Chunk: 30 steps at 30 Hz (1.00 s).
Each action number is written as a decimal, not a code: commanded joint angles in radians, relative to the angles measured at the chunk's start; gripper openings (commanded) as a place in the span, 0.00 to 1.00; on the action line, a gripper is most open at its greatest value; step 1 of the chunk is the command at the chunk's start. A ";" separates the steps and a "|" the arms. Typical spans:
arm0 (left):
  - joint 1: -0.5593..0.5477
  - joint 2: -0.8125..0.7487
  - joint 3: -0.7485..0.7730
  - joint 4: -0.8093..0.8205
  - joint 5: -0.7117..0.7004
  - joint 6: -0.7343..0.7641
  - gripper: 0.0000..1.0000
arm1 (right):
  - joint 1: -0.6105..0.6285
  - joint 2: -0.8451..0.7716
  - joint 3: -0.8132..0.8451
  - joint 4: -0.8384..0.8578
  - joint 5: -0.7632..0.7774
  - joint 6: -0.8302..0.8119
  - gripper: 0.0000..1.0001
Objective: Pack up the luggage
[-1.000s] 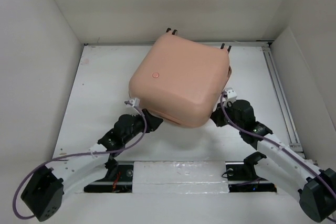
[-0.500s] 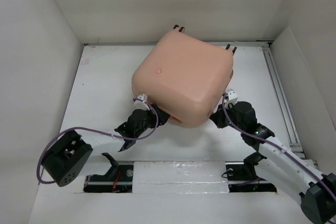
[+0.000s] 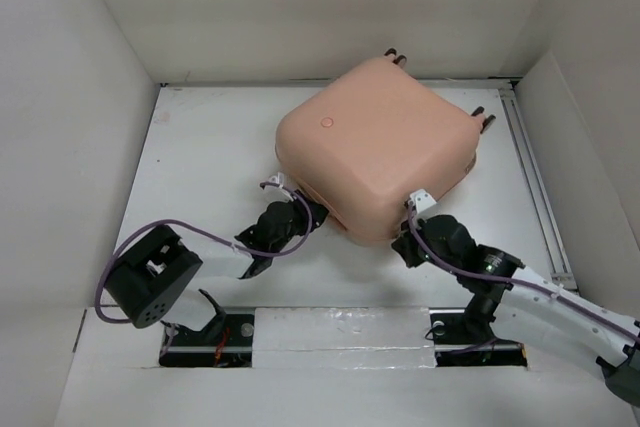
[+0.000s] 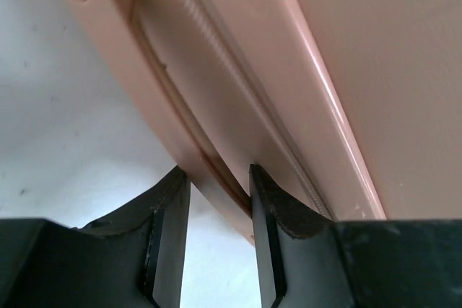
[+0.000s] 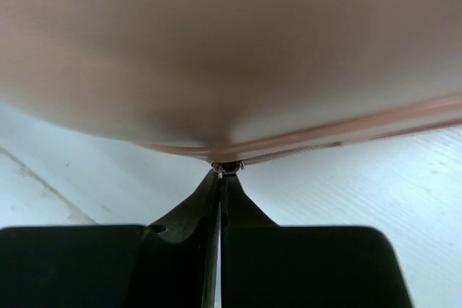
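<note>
Because the suitcase (image 3: 375, 152) lies shut and flat, only its pale pink shell shows from above, with a small round logo (image 3: 326, 122) on the top face. It sits on the tabletop (image 3: 200, 147) right of the middle and toward the far right corner. It is turned so that one rounded corner points at the near edge. Dark wheels (image 3: 393, 55) peek out past its far side, mostly hidden behind the shell, and the underside cannot be seen at all.

The left gripper (image 4: 216, 185) reaches under the near left side of the case. In its wrist view the fingers (image 4: 170, 229) stand partly apart, one on each side of the lower shell's rim. The ribbed line of the zipper (image 4: 209, 32) runs just above that rim. Whether the fingers actually press on the rim cannot be told, as their inner faces are in shadow, though their tips show on either side of it.

The right gripper (image 5: 220, 174) meets the near right side of the case. Its fingers are pressed together, and right at their tips they pinch a tiny metal tab (image 5: 221, 169) at the seam. The tab is too small to make out further. Above it the shell fills the right wrist view as a blur. From above, the right arm runs out of the picture at the lower right corner.
</note>
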 commanded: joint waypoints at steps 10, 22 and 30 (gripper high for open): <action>-0.057 0.109 0.098 0.179 -0.063 0.013 0.00 | 0.090 0.036 0.141 0.098 -0.025 -0.022 0.00; -0.105 0.186 0.089 0.244 -0.017 0.012 0.00 | -0.192 0.210 0.234 0.302 -0.485 -0.120 0.00; -0.076 0.197 0.124 0.221 -0.029 -0.028 0.00 | 0.184 0.131 0.190 0.163 -0.369 -0.044 0.00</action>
